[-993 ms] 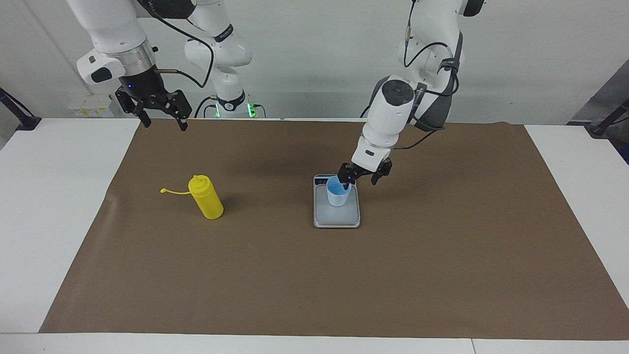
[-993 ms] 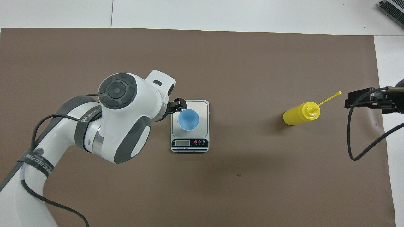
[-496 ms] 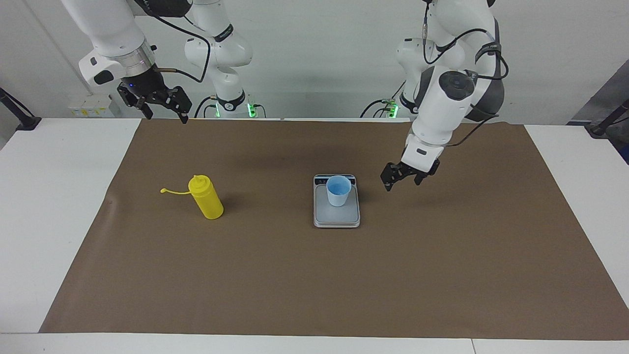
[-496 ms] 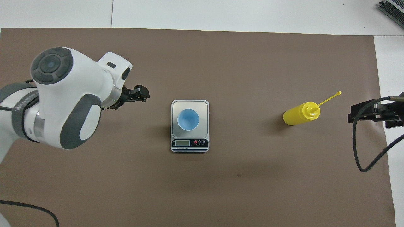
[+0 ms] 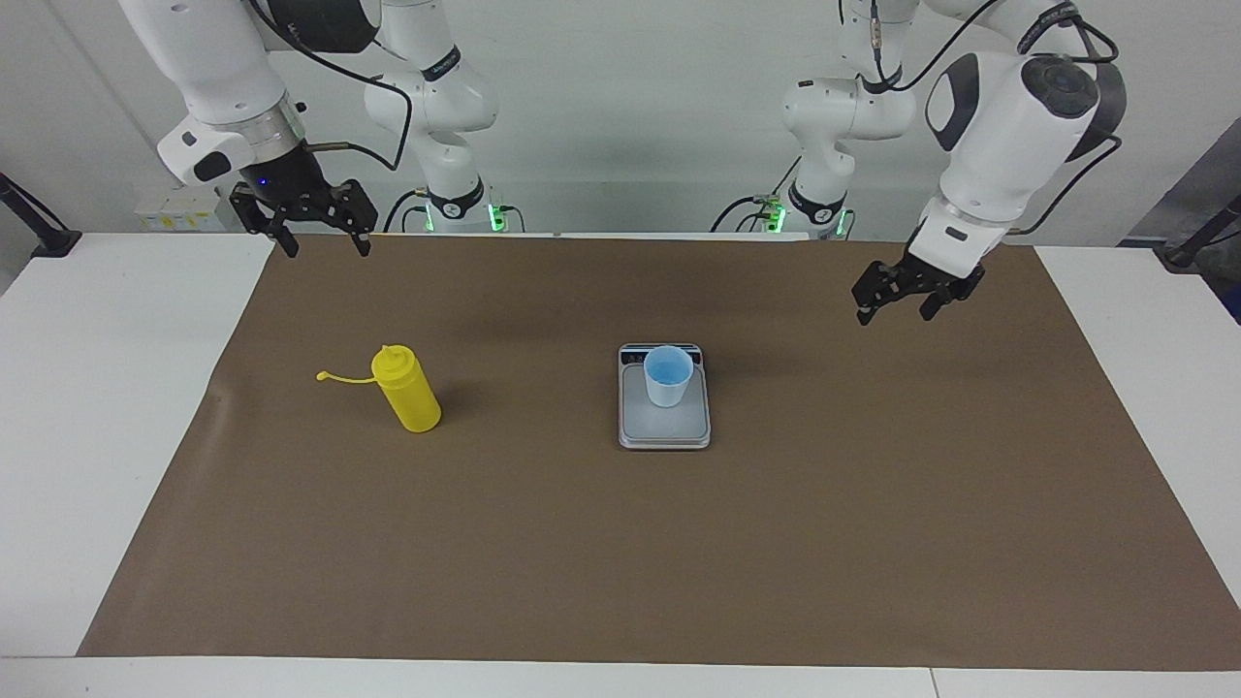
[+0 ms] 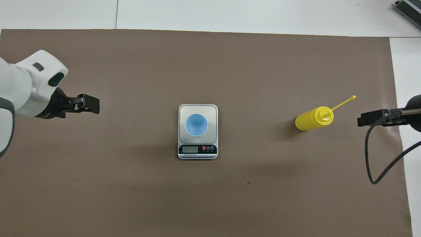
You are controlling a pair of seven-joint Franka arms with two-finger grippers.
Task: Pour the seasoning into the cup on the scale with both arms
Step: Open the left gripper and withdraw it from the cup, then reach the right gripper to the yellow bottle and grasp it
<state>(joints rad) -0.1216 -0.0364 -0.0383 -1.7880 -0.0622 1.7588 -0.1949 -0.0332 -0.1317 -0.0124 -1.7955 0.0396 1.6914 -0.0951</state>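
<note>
The pale blue cup stands upright on the silver-grey scale, mid-table; in the overhead view the cup sits on the scale's plate, display toward the robots. The yellow seasoning bottle stands upright toward the right arm's end, its cap strap sticking out; it also shows in the overhead view. My left gripper hangs open and empty above the mat toward the left arm's end, well apart from the cup. My right gripper is open and empty, raised near the mat's edge at the right arm's end.
A brown mat covers most of the white table. The left gripper and right gripper show at the sides of the overhead view. A black cable hangs from the right arm.
My left gripper has come away from the cup and drawn back and up toward the left arm's end. The cup stays on the scale. The right gripper has barely shifted.
</note>
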